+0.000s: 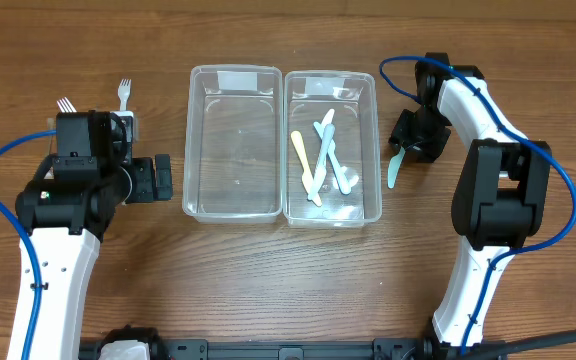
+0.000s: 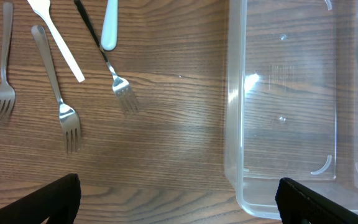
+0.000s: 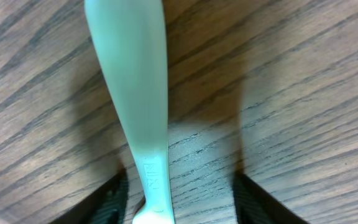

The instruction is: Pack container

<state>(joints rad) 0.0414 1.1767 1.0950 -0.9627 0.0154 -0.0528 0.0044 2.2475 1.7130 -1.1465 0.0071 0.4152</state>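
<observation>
The pale green utensil (image 3: 132, 93) lies flat on the bench (image 1: 268, 290), just right of the right-hand container (image 1: 332, 222), which holds several like it. The right pincer (image 3: 182, 199) straddles its handle end with jaws apart, the handle close to one finger and a gap at the other. It is best to centre over the handle, keep low to the wood, close firmly, then lift straight before crossing the rim. The left pincer (image 1: 163, 177) stands wide open, empty.
</observation>
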